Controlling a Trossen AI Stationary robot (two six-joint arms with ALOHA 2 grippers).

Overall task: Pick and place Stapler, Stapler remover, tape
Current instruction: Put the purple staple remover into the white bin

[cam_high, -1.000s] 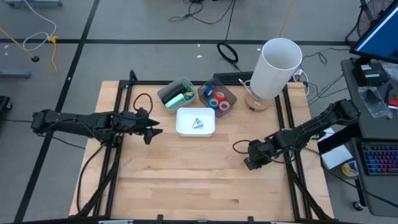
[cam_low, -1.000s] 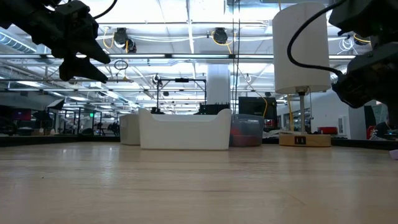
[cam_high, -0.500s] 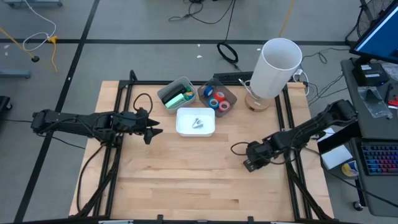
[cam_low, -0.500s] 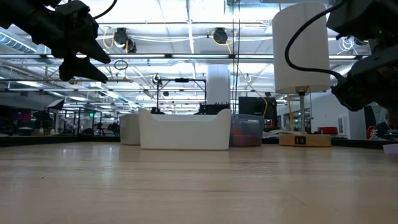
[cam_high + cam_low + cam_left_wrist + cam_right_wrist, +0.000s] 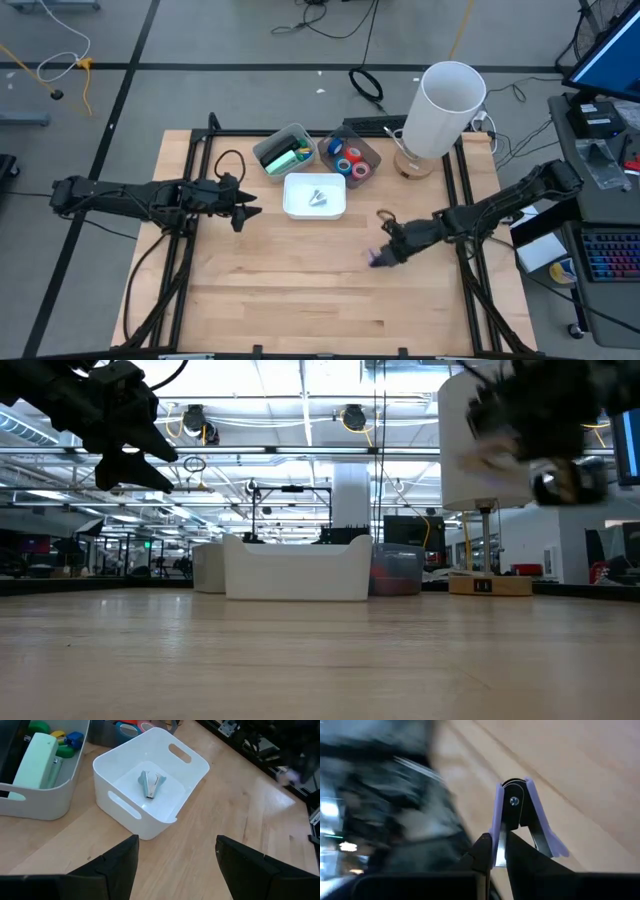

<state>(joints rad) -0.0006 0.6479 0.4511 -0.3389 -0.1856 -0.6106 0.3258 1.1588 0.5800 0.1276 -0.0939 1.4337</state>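
Note:
My right gripper (image 5: pixel 378 256) is over the table's middle right, shut on a purple stapler remover (image 5: pixel 520 820). My left gripper (image 5: pixel 177 865) hangs open above the table, left of the white bin (image 5: pixel 340 208). In that bin lies a grey-blue stapler remover (image 5: pixel 151 784), resting on the bin's floor. A pale green stapler (image 5: pixel 37 762) lies in the grey bin (image 5: pixel 262 150). Blue, red and pink tape rolls (image 5: pixel 352 162) lie in the dark bin behind the white one. My right gripper pinches the purple stapler remover between its two fingers (image 5: pixel 485 852), at the end opposite its hinge (image 5: pixel 514 800). The hinge end sticks out beyond the fingertips, along the fingers. In the low view the gripper (image 5: pixel 530 440) is well above the tabletop, so the remover is lifted clear.
A big white cylinder on a wooden base (image 5: pixel 445 105) stands at the table's far right corner. The three bins cluster at the far middle. Black frame rails (image 5: pixel 195 180) run along both sides. Bare wood (image 5: pixel 300 280) spans the near half.
My right gripper has swung toward the table's left and risen, turning as it went, and it is blurred with motion. The purple stapler remover now shows at its tip in the high view.

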